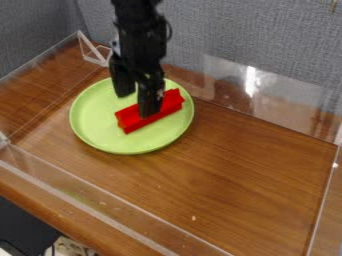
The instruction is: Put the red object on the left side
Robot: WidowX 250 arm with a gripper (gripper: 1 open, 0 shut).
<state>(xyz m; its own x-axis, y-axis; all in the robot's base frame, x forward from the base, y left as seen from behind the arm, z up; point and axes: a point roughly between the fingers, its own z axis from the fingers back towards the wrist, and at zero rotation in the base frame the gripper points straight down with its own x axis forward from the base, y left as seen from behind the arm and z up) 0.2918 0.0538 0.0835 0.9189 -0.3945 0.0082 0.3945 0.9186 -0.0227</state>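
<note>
Camera view: gripper (142,96) is hanging wide open, straddling the red object (150,110) on the green plate (94,125). Closing squarely across its middle is looking advisable before carrying left.

the red object (150,111), a small matte bright red elongated block, lies flat and diagonal on the lime-green plate (94,125), partly hidden.

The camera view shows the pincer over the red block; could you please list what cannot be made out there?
- Matte red rectangular block: its middle, hidden behind the black pincer.
- Pincer: contact with the block unclear; fingertips overlap it.
- Round lime-green plate: far rim, hidden by the arm.
</note>
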